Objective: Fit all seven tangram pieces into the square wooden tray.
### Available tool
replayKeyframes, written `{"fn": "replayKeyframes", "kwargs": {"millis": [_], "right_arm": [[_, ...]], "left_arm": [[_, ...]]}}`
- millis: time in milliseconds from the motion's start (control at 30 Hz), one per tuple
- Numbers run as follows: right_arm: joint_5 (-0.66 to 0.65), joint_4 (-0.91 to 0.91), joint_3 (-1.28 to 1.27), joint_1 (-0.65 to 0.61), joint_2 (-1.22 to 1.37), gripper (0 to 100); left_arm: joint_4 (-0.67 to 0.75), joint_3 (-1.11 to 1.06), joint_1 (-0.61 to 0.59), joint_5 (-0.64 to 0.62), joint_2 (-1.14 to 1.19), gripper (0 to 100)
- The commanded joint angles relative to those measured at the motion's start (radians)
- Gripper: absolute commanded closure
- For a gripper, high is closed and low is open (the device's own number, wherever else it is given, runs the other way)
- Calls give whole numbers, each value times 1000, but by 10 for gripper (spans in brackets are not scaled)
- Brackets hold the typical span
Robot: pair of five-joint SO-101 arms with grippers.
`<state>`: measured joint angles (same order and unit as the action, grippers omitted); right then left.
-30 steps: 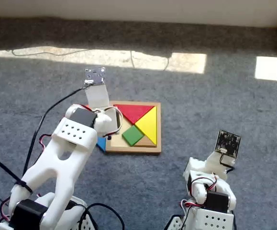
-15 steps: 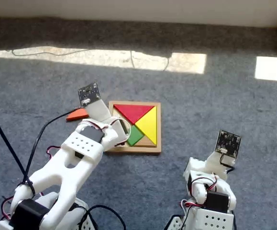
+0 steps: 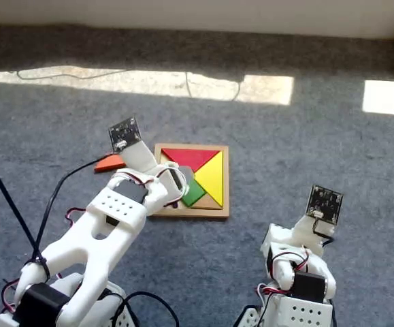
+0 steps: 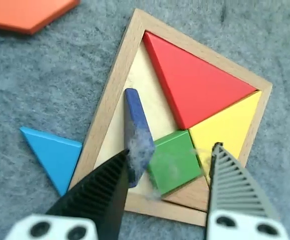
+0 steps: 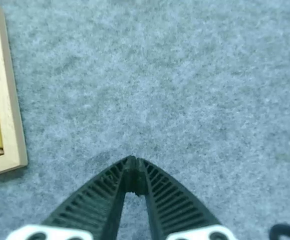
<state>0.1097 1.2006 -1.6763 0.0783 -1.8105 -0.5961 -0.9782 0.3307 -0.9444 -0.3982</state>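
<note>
We found the square wooden tray [image 3: 223, 178] lying flat on grey carpet [image 3: 305, 136], in front of the left arm. In the high view, the red triangle [image 3: 188, 159], the yellow triangle [image 3: 212, 177] and the green square [image 3: 194, 193] sat flat inside it. The orange piece [image 3: 109, 163] lay on the carpet near the tray's left side, partly behind the wrist camera board. The left gripper [image 3: 176, 185] hung over the tray's left half.

The left wrist view gave us finer detail. The left gripper [image 4: 170, 150] had its fingers [image 4: 104, 185] spread wide, with the green square [image 4: 174, 160] between them. A dark blue piece [image 4: 134, 132] stood on edge, tilted, in the bare part of the tray [image 4: 112, 82]. It touched one finger and sat just beside the green square. A light blue triangle [image 4: 54, 152] lay on the carpet just outside the tray rim.

In the right wrist view, we recorded the right gripper [image 5: 133, 167] with its fingers pressed together, holding nothing. It was low over the carpet, near one corner of the tray [image 5: 7, 125].
</note>
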Motion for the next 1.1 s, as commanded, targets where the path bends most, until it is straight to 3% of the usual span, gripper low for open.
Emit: {"fn": "replayKeyframes", "kwargs": {"millis": [0, 367, 767, 967, 1067], "right_arm": [[9, -8, -111, 12, -12, 995], [9, -8, -111, 12, -12, 995], [9, -8, -111, 12, -12, 995], [9, -8, -111, 12, -12, 995], [9, -8, -111, 12, -12, 995]], "left_arm": [[-15, -2, 21, -8, -44, 784], [-127, 13, 10, -5, -45, 825], [-166, 33, -160, 2, -44, 825], [-170, 64, -154, 40, -50, 825], [-252, 117, -159, 43, -105, 825]]}}
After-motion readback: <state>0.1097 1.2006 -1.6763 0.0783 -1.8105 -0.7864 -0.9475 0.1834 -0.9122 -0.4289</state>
